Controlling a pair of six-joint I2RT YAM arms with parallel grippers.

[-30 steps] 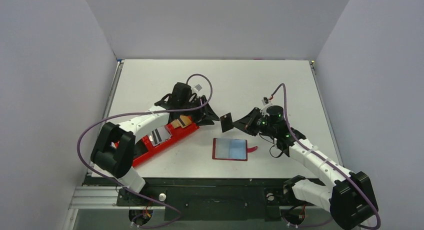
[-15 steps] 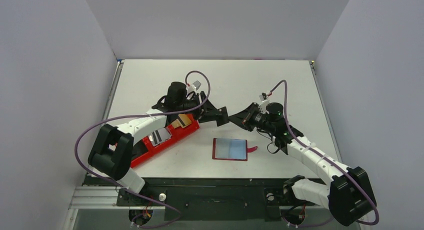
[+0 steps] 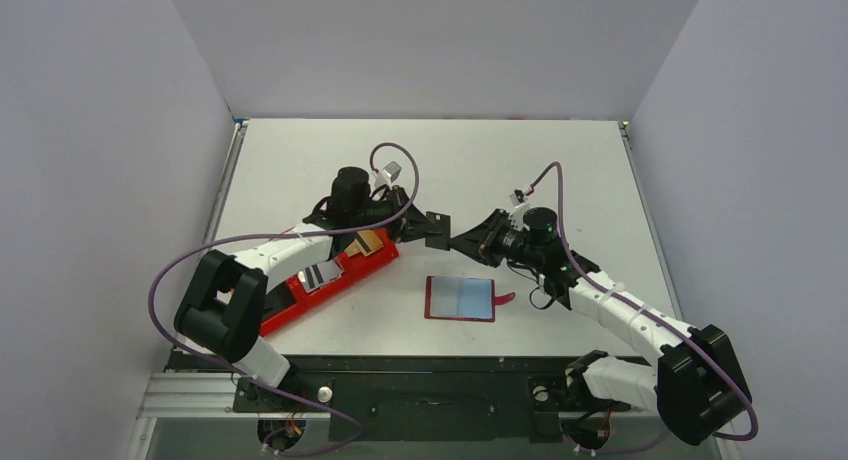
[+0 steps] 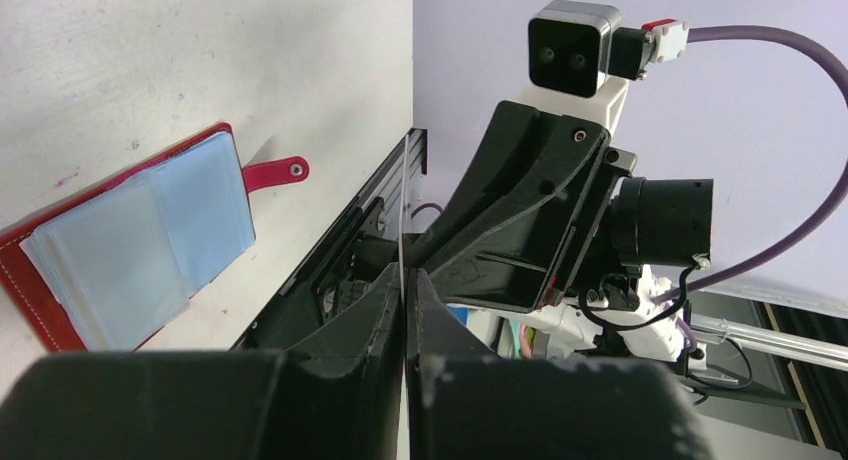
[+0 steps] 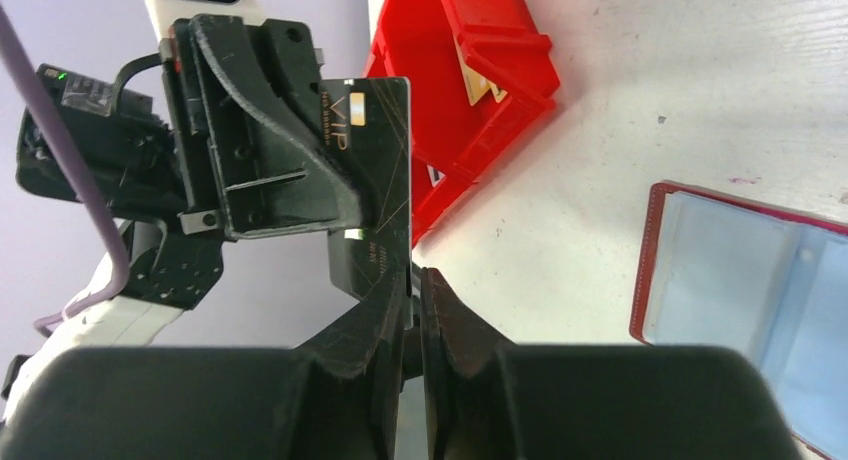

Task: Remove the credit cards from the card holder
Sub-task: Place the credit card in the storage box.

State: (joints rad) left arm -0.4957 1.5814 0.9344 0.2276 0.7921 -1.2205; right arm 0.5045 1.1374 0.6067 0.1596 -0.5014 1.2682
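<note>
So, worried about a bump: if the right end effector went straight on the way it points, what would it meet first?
Probably the left end effector, directly ahead and shut on the far end of the dark credit card both hold.

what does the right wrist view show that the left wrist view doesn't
Only right wrist: the red tray and the dark card face-on, print visible. Only left wrist: the red strap tab and the right arm's camera. Both: the open card holder, and that card pinched by left tool and right tool.
</note>
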